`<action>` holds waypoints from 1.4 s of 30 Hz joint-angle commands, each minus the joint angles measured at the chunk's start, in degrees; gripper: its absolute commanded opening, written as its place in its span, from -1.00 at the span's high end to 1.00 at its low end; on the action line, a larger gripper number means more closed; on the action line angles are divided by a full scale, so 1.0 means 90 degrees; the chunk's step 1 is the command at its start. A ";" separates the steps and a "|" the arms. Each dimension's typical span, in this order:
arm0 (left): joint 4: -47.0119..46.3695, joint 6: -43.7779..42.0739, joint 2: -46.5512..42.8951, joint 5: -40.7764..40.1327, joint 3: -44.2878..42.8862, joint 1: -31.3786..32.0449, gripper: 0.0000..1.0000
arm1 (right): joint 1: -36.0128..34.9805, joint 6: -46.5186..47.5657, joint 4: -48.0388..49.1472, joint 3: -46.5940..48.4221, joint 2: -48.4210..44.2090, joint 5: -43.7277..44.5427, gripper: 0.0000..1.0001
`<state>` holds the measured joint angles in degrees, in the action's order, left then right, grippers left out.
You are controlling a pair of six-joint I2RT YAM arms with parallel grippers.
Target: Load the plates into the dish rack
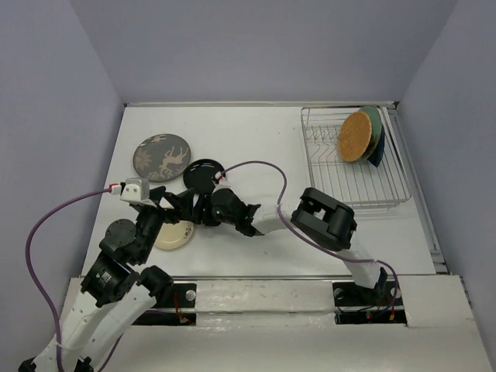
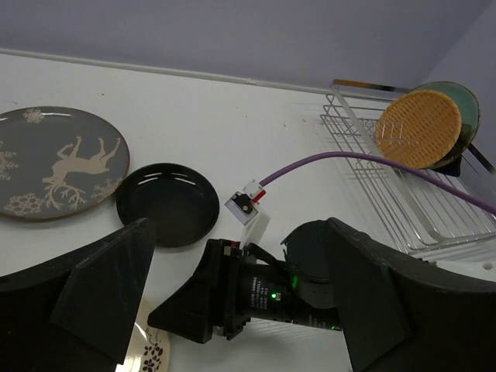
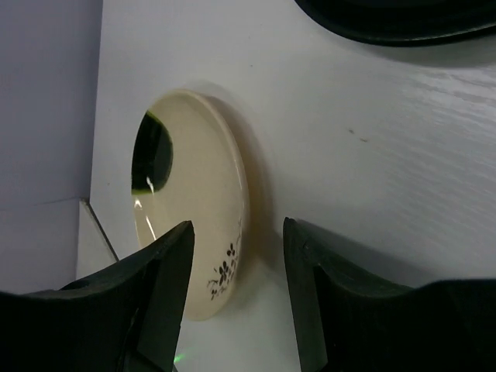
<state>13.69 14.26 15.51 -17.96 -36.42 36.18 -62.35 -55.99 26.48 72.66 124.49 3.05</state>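
The cream plate (image 1: 173,235) lies flat near the table's front left. My right gripper (image 1: 194,218) is half open, and its fingers straddle the rim of the cream plate (image 3: 194,225) and are closing on it. My left gripper (image 1: 175,204) is open and empty, held high above the table, left of the right arm's wrist (image 2: 256,294). The glossy black plate (image 1: 203,175) and the grey-brown deer-patterned plate (image 1: 161,156) lie behind them. The dish rack (image 1: 364,194) stands at the back right with the orange plate (image 1: 356,136), the pale teal plate (image 1: 373,122) and the dark blue plate (image 1: 378,152) upright in it.
The two grippers come close together at the left. A purple cable (image 1: 263,167) loops over the table from the right wrist, and another (image 1: 62,213) hangs from the left wrist. The front half of the rack (image 2: 434,209) holds only bare tines.
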 commanded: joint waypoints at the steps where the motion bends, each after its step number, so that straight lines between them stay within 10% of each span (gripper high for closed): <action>1: -0.0203 0.0027 -0.0014 0.0071 -0.0123 -0.0065 -0.98 | -0.0143 -0.0585 0.0339 0.0617 0.0668 -0.0182 -0.04; 7: -0.0193 0.0037 -0.0150 0.0042 -0.0123 -0.0075 -0.98 | -0.0221 -0.0820 0.0173 0.0833 0.0866 -0.0085 0.18; 13: -0.0203 0.0046 -0.0287 0.0129 -0.0113 -0.0075 -0.98 | -0.0221 -0.0510 0.0095 -0.0035 0.0008 0.0412 0.86; 20: -0.0232 0.0066 -0.0317 0.0335 -0.0094 -0.0075 -0.98 | -0.0115 0.0837 -0.0860 -0.1313 -0.2399 0.1874 0.86; 28: -0.0291 0.0007 -0.0004 0.0979 -0.0064 -0.0095 -0.98 | 0.2225 0.3093 -0.3483 -0.1230 -0.5686 0.3552 0.86; 42: -0.0359 -0.0032 0.0025 0.1252 -0.0035 -0.0104 -0.98 | 0.5257 0.7099 -0.4095 0.1740 -0.3638 0.4310 0.86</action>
<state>13.10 14.85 14.90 -8.23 -36.40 35.51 -17.56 -1.91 -8.67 83.22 88.51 41.98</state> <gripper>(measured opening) 0.990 0.100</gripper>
